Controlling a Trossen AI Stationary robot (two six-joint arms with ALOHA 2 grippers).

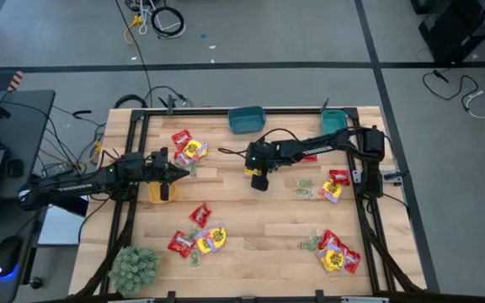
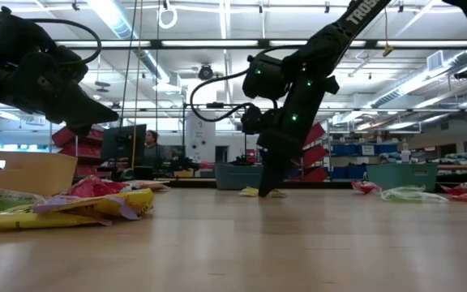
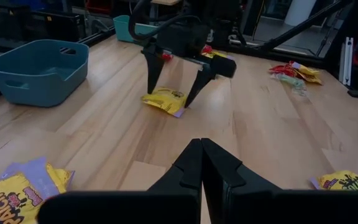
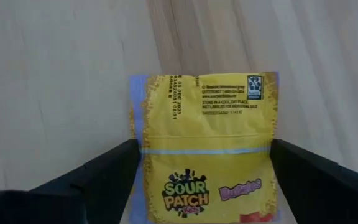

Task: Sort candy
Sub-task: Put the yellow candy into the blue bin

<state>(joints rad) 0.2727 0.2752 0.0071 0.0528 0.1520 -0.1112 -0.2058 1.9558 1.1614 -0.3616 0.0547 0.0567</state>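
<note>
A yellow Sour Patch packet (image 4: 204, 143) lies flat on the wooden table near its middle; it also shows in the left wrist view (image 3: 165, 99). My right gripper (image 3: 168, 99) points down over it, open, one finger on each side of the packet, fingertips down at the table (image 2: 267, 188). In the high view the gripper (image 1: 258, 177) hides part of the packet. My left gripper (image 3: 201, 155) is shut and empty, held above the table's left part (image 1: 179, 172) beside a yellow bin (image 1: 160, 191). My right gripper comes from above, pointing down. Its open fingers (image 4: 104, 177) stand at the packet's two side edges (image 4: 143, 149). I cannot tell whether they touch it. The packet lies flat on the table.
Heaps of red and yellow packets lie at the far left (image 1: 188, 147), near left (image 1: 200, 237), near right (image 1: 337, 252) and right (image 1: 331, 185). Two teal bins (image 1: 246, 119) (image 1: 333, 123) stand at the far edge. A green fuzzy ball (image 1: 135, 266) sits at the near left corner.
</note>
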